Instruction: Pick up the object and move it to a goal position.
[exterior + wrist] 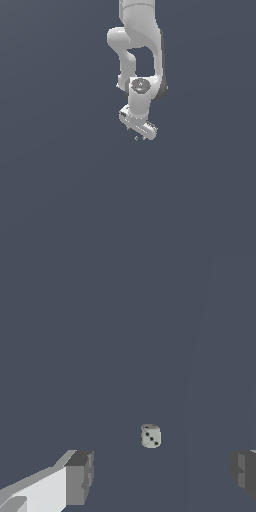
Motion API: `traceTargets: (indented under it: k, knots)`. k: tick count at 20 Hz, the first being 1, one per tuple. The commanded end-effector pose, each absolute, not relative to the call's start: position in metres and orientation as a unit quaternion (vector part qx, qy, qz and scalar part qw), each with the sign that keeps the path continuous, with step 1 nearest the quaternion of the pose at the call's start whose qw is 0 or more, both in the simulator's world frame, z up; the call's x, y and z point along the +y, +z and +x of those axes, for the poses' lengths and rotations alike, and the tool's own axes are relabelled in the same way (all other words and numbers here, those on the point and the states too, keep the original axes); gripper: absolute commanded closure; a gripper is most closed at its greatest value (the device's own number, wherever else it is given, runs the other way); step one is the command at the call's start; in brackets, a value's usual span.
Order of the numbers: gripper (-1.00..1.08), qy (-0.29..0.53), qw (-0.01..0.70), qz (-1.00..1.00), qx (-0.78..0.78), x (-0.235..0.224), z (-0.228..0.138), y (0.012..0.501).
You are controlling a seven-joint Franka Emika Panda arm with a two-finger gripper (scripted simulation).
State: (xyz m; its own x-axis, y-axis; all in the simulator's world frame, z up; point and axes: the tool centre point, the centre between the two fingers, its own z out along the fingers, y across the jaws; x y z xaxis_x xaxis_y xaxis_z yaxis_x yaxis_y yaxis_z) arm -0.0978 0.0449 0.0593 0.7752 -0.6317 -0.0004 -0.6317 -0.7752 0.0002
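Observation:
The object is a small pale die [150, 436] with black pips, lying on the dark grey floor. It shows in the wrist view; in the exterior view it is a tiny pale speck just below the arm's hand. My gripper [161, 476] is open and empty, its two grey fingers [80, 476] set wide apart, and the die lies a little ahead of the gap between them, apart from both. In the exterior view the gripper [140, 137] points down below the white wrist, with the hand and the fingertips showing.
The white arm [137, 45] reaches in from the exterior view's top centre. The ground is a plain dark grey surface [60, 190] with no other object and no goal marker in view.

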Motion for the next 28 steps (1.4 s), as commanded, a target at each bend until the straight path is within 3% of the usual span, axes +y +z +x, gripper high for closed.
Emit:
traceTargets:
  k: [1, 20, 21, 28]
  knots:
    - [-0.92, 0.000, 0.000, 0.942, -0.335, 0.045, -0.098, 0.059]
    - [-0.92, 0.000, 0.000, 0.941, -0.337, 0.045, -0.099, 0.009]
    - [1.08, 0.000, 0.000, 0.941, -0.337, 0.045, -0.099, 0.009]
    - [1.08, 0.000, 0.000, 0.941, -0.337, 0.045, -0.099, 0.009]
